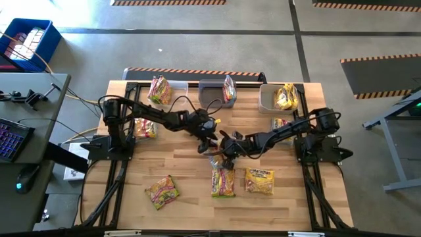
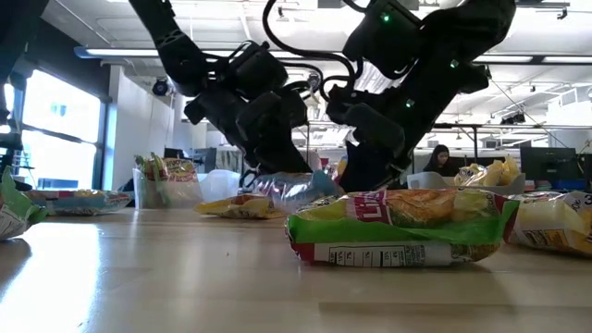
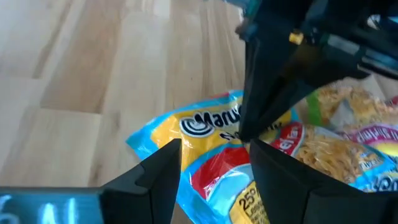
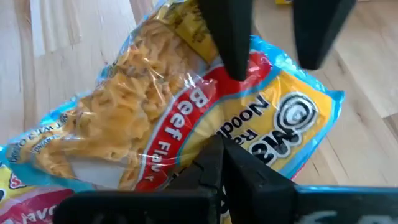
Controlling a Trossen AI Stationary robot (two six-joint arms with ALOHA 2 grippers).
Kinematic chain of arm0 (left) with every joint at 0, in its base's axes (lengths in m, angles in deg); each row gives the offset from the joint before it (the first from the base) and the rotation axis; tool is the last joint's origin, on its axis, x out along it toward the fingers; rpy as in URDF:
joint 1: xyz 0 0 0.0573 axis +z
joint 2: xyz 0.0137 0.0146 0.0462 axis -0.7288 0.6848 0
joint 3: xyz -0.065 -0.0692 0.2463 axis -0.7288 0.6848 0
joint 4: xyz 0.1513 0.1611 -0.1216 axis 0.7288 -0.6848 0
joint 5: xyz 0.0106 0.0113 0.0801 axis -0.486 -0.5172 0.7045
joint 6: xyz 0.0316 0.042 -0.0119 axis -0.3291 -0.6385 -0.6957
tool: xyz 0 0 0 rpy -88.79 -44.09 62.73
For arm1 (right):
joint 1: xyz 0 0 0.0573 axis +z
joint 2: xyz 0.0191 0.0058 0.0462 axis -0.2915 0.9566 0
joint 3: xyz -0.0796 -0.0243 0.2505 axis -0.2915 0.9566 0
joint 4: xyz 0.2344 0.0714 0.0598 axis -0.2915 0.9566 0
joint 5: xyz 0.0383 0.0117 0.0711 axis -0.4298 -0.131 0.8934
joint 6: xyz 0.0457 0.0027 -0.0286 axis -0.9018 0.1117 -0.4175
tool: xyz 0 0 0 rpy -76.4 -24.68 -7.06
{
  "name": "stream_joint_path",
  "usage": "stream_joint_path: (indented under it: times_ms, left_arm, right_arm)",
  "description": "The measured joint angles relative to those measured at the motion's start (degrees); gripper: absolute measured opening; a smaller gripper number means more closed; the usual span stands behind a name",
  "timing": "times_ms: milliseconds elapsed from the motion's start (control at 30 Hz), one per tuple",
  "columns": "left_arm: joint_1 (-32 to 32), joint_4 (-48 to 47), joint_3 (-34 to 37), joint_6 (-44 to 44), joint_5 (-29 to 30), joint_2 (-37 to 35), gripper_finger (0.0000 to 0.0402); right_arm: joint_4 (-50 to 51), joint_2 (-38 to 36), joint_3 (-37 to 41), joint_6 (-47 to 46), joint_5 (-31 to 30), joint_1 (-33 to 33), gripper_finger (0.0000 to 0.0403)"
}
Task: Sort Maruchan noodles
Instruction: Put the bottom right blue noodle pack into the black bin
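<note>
Sorting's maybe halfway: bins (image 1: 268,100) along the frame's top hold packets, several noodles (image 1: 223,182) loose at bottom. Right gripper (image 1: 225,153) pinches a beef packet (image 4: 186,118) mid-table; left gripper (image 1: 209,135) fingers apart.

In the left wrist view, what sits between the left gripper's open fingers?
The blue-edged Beef Flavor noodle packet lies in the gap of the left gripper, in the left wrist view. The right gripper, shut, pinches the same packet.
</note>
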Motion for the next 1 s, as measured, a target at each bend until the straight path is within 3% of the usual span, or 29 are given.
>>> stream_joint_path:
  times_ms: [200,533,667,833,1000]
  left_arm:
    - [-0.1,-3.1,0.0,-1.2,-0.9,0.0,0.0146]
    - [0.1,-4.3,0.0,-4.0,-1.3,0.0,0.0008]
    - [0.1,-4.3,0.0,-5.8,-1.3,0.0,0.0004]
    - [0.3,-3.9,0.0,-6.9,-0.9,0.0,0.0001]
    - [0.2,-3.5,0.1,-9.3,-0.8,0.0,0.0]
  right_arm:
    - [-0.2,0.0,-0.4,0.0,-1.2,0.0,0.0]
    - [3.5,-2.2,-3.7,2.3,-1.8,0.0,0.0013]
    - [10.4,-5.6,-5.2,-0.6,-3.4,0.5,0.0048]
    - [19.8,-9.4,-5.1,-12.9,-5.8,2.3,0.0113]
    - [18.2,-9.7,-1.9,-22.6,-2.8,2.5,0.0181]
